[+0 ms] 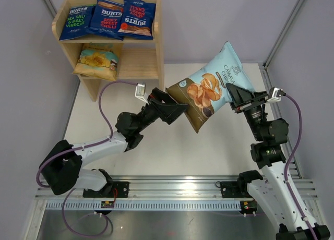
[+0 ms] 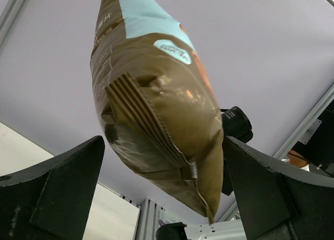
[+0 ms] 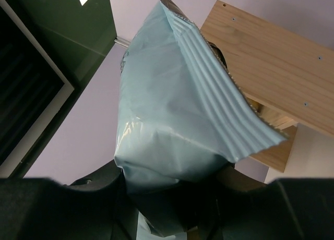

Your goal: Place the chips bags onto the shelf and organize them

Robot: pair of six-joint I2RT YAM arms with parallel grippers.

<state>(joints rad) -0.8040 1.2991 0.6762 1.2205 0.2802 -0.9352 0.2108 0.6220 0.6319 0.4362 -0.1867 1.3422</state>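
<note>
**Cassava bag hanging between two claws, lower tier waiting**

Nearest, at the near edge of the worktop [image 1: 156, 146], the two arm bases are sitting side by side. At the far left the shelf [image 1: 151, 57] is carrying three BURTS bags [image 1: 107, 18] in a row on its upper tier, with the yellow bag [image 1: 96, 60] lying at the left of the lower tier. Moving right, the left claw [image 1: 180, 110] is standing spread wide around the brown bottom of the Cassava Chips bag [image 1: 211, 88]. The bag is hanging in the air over the middle of the worktop. The right claw [image 1: 237, 100] is pinching the bag's light-blue end.

This is looking like a handover. The left claw should be closing firmly on the bottom seam before the right one is letting go. The bag then probably belongs on the lower tier, just right of the yellow bag.

The left wrist view is showing what the top view is hiding. One finger [image 2: 62, 188] is standing apart from the bag [image 2: 156, 104], the other just beside it. The right wrist view is showing the bag [image 3: 167, 120] rising out of the clamped right claw [image 3: 172, 198], with the shelf [image 3: 271, 68] beyond. Only the top view is showing what is on the tiers.
</note>
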